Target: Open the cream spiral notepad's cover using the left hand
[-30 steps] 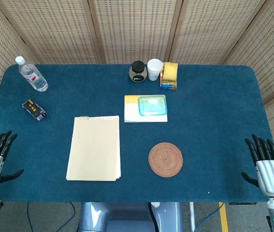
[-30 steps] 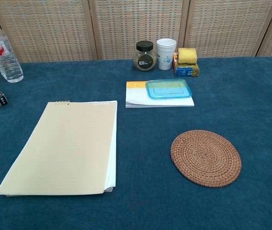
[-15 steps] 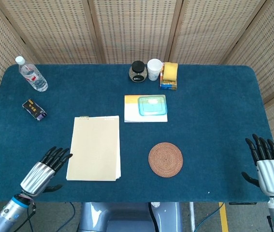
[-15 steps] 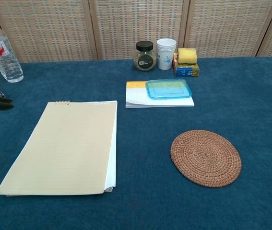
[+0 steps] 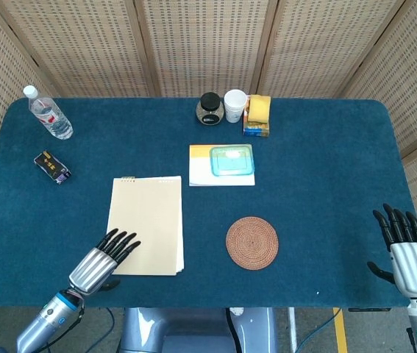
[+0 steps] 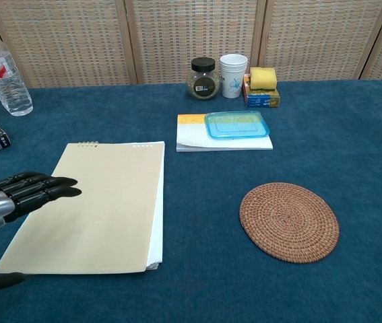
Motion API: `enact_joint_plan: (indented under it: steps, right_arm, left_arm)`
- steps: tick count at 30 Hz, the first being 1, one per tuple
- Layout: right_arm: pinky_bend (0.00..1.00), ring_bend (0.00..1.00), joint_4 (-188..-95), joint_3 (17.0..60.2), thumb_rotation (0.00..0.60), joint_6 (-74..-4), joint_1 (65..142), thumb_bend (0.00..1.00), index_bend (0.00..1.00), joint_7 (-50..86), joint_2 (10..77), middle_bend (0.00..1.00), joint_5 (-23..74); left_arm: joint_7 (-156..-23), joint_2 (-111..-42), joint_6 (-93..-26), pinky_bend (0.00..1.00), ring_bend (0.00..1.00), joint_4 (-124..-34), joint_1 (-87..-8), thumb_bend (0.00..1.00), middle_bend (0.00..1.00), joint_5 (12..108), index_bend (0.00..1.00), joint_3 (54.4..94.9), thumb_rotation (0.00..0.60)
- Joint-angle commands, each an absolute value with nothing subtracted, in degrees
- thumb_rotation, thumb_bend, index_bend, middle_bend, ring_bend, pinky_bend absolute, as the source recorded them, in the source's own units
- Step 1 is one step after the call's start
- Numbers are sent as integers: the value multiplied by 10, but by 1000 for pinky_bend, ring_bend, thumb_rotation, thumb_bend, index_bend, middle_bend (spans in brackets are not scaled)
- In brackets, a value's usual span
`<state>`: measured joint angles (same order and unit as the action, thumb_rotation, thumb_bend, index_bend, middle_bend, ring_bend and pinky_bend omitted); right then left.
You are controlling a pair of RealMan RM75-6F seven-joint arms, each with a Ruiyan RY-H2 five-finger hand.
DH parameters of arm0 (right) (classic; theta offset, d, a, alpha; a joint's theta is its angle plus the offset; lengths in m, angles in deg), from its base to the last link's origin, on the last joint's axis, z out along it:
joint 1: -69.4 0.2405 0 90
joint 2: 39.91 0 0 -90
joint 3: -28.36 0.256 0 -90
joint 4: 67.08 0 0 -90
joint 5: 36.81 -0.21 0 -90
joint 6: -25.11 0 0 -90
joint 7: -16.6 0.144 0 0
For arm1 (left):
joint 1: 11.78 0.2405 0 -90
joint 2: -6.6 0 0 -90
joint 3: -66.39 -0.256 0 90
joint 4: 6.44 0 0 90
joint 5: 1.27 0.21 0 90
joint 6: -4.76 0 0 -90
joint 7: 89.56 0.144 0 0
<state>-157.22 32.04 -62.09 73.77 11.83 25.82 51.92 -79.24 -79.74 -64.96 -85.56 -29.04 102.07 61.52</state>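
Left hand (image 5: pixel 102 262) moved in from table edge; fingers now over near-left corner of cream spiral notepad (image 5: pixel 146 223).

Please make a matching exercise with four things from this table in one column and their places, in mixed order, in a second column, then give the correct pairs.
Things:
1. water bottle
2. woven coaster
3. left hand
4. blue lid

Places:
A. on the white pad behind the coaster
B. far left corner of the table
C. at the cream spiral notepad's near left corner
D. right of the notepad

Pairs: 1-B, 2-D, 3-C, 4-A

blue table (image 5: pixel 326 169), woven screen panels (image 5: pixel 201 44)
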Motion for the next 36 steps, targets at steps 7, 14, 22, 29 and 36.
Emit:
enact_joint_plan:
  steps: [7,14,22,29,36]
  right_arm:
    - [0,0,-1569,320,600,-615,740,0,0,117,260,0,515]
    - [0,0,-1567,321,600,-613,741,0,0,121,260,0,513]
    - [0,0,-1565,322,600,-611,742,0,0,124,261,0,510]
    - [0,0,-1564,322,600,-610,742,0,0,125,261,0,509]
    - [0,0,-1564,322,600,-609,742,0,0,128,260,0,508]
  left_arm:
    - [-794,-828,-631,0,0,-829,-305,247,0,1002,0,614,600]
    - [-790,-847,-614,0,0,-814,-315,247,0,979,0,619,600]
    - [-785,-855,-610,0,0,-804,-321,299,0,963,0,619,600]
    - [-788,-853,-615,0,0,-804,-324,299,0,957,0,619,600]
    - [-792,-849,-618,0,0,-812,-329,299,0,950,0,623,600]
